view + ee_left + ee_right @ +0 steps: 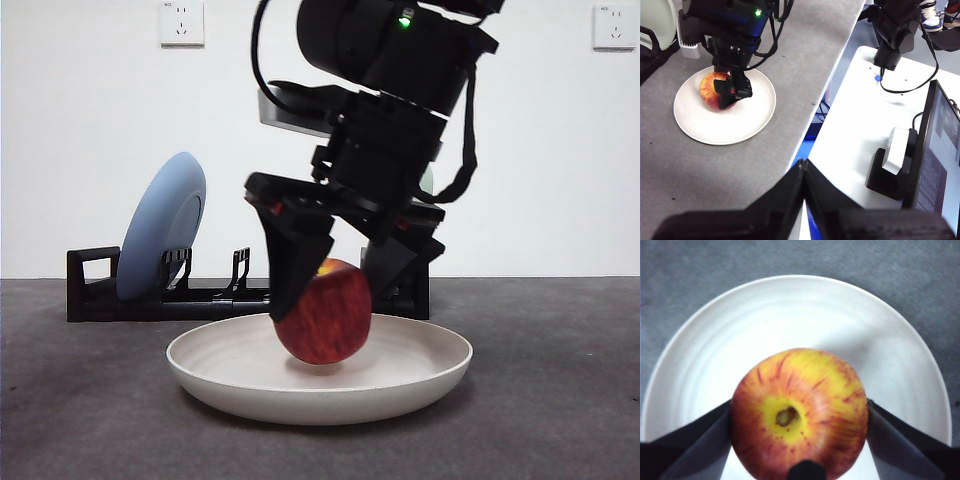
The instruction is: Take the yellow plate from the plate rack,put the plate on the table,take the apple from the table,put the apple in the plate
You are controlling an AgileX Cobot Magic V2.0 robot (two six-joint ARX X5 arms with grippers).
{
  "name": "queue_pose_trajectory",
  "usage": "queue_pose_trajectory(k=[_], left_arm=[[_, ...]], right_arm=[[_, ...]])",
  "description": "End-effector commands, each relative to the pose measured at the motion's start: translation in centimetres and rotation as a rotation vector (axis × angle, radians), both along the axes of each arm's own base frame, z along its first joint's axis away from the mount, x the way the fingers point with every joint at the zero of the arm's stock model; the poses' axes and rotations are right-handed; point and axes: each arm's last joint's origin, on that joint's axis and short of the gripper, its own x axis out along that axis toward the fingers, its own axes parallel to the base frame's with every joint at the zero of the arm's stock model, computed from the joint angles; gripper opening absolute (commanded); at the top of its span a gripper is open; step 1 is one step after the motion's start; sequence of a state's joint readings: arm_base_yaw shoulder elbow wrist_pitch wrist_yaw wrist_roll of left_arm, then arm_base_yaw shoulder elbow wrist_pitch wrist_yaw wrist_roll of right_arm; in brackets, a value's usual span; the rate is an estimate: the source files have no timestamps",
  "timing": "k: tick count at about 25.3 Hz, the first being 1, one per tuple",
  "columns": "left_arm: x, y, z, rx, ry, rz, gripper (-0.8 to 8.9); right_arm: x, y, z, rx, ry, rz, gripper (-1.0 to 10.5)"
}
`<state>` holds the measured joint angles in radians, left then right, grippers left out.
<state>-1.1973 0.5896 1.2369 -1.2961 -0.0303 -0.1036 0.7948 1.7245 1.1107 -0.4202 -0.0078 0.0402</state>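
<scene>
The yellow plate (200, 365) (755, 115) (790, 315) lies flat on the table (80, 420). My right gripper (335, 300) (732, 87) (800, 440) comes down from above and is shut on the apple (325, 315) (710, 90) (800, 410), one jaw on each side. The apple is red with a yellow top. It sits low inside the plate's rim, near the middle; I cannot tell whether it touches the plate's floor. The plate rack (95, 290) stands behind the plate. My left gripper (804, 170) is shut and empty, high over the table's edge.
A blue plate (165, 235) stands upright in the rack at the left. A pale green plate (655, 20) stands at the rack's other end. Beyond the table's edge is a white desk (855, 125) with a monitor (940, 160).
</scene>
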Motion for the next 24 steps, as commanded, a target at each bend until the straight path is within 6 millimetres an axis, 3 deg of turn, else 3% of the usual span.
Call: queue_pose_trajectory(k=[1, 8, 13, 15, 24], left_arm=[[0.0, 0.0, 0.1, -0.007, -0.016, -0.018, -0.07], [0.0, 0.0, 0.1, -0.002, -0.014, -0.018, -0.07], [0.0, 0.0, 0.1, 0.002, -0.012, -0.018, -0.07], [0.0, 0.0, 0.1, 0.001, -0.012, -0.018, -0.07], [0.0, 0.0, 0.1, 0.002, -0.012, -0.018, -0.07]], right_arm=[[-0.2, -0.1, -0.6, 0.008, 0.005, -0.008, -0.1], [-0.5, -0.4, -1.5, 0.023, 0.013, -0.034, 0.2], [-0.4, -0.3, -1.5, 0.032, 0.013, -0.043, 4.4], [-0.4, -0.3, -1.5, 0.035, 0.018, -0.051, 5.3], [-0.7, -0.5, -0.5, 0.053, -0.001, -0.051, 5.4]])
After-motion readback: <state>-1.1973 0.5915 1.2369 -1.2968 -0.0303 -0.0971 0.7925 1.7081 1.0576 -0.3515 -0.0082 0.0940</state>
